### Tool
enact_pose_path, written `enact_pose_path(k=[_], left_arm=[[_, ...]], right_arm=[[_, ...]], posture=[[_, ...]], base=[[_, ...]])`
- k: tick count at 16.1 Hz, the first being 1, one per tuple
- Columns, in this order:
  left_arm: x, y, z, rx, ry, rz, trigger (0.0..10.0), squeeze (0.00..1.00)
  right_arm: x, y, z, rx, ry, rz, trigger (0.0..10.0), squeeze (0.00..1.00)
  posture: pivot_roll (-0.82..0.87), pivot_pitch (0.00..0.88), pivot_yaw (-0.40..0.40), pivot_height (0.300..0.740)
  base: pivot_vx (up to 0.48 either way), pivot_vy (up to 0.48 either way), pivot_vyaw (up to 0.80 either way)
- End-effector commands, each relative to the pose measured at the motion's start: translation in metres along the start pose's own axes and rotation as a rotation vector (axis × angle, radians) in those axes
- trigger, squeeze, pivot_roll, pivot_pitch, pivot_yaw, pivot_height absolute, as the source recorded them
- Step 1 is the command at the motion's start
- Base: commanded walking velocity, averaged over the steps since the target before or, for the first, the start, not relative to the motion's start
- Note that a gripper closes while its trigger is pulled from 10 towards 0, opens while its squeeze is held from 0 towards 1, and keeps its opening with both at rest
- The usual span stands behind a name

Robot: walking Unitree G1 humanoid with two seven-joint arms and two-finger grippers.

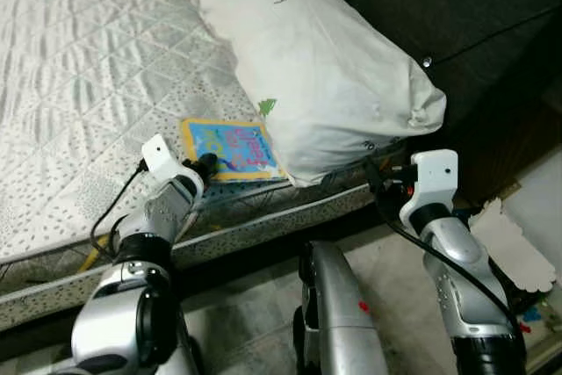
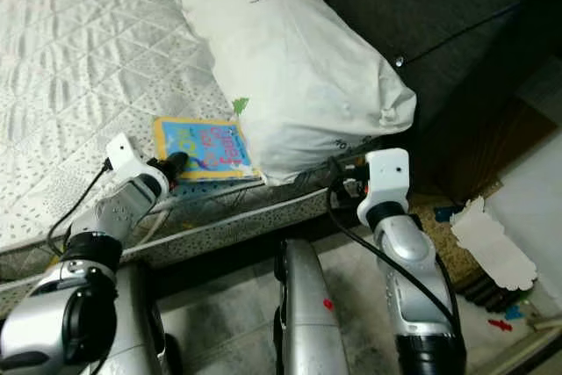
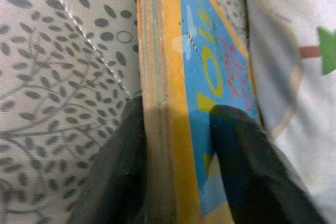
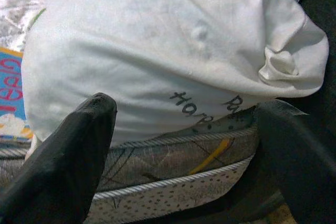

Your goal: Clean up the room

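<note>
A thin picture book with a yellow border and blue cover lies on the mattress near its front edge, right beside a big white pillow. My left gripper is shut on the book's near edge; in the left wrist view its black fingers pinch the yellow spine of the book. My right gripper is open just below the pillow's near end, at the mattress side. In the right wrist view its fingers stand wide apart before the pillow.
The white quilted mattress spreads to the left and back. A dark headboard rises behind the pillow. At the right, on the floor, lie a scalloped white sheet and small coloured bits. Pale floor tiles lie below the bed.
</note>
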State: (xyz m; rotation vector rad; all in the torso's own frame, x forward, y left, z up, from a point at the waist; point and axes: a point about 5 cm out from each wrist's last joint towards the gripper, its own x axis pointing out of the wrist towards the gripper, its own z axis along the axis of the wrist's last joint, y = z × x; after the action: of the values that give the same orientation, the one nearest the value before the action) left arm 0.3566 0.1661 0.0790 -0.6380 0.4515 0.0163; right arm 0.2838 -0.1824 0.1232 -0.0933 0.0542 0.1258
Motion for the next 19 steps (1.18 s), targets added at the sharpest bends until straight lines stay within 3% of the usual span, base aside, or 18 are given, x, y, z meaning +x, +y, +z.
enact_pose_path(k=[1, 6, 9, 13, 15, 17, 19], left_arm=[[0.001, -0.001, 0.003, 0.052, -0.002, 0.006, 10.0, 1.0], [-0.003, 0.018, 0.016, 0.112, -0.052, 0.082, 10.0, 1.0], [-0.003, 0.021, 0.024, 0.131, -0.072, 0.099, 10.0, 1.0], [-0.004, 0.021, 0.01, 0.15, -0.057, 0.125, 10.0, 1.0], [-0.01, 0.025, 0.002, 0.171, -0.096, 0.169, 10.0, 1.0], [-0.014, 0.023, -0.01, 0.171, -0.059, 0.144, 10.0, 1.0], [-0.014, 0.03, -0.012, 0.202, -0.047, 0.169, 10.0, 1.0]], right_arm=[[0.002, 0.0, 0.002, -0.007, -0.004, -0.007, 10.0, 0.0], [0.005, 0.004, 0.001, 0.004, -0.01, -0.002, 10.0, 0.0], [0.008, 0.007, 0.001, 0.008, -0.013, -0.001, 10.0, 0.0], [0.011, 0.011, 0.001, 0.022, -0.023, -0.002, 10.0, 0.0], [0.015, 0.015, 0.001, 0.038, -0.034, 0.0, 10.0, 0.0], [0.02, 0.021, 0.002, 0.05, -0.043, 0.01, 10.0, 0.0], [0.026, 0.03, 0.003, 0.069, -0.055, 0.023, 10.0, 0.0]], posture=[[-0.22, 0.091, -0.104, 0.495], [-0.2, 0.084, -0.097, 0.495], [-0.2, 0.077, -0.092, 0.495], [-0.19, 0.059, -0.077, 0.495], [-0.17, 0.045, -0.065, 0.495], [-0.15, 0.038, -0.062, 0.495], [-0.13, 0.03, -0.059, 0.495]], base=[[0.0, 0.0, 0.0], [0.0, 0.0, 0.0], [0.0, 0.0, 0.0], [0.0, 0.0, 0.0], [0.0, 0.0, 0.0], [0.0, 0.0, 0.0], [0.0, 0.0, 0.0]])
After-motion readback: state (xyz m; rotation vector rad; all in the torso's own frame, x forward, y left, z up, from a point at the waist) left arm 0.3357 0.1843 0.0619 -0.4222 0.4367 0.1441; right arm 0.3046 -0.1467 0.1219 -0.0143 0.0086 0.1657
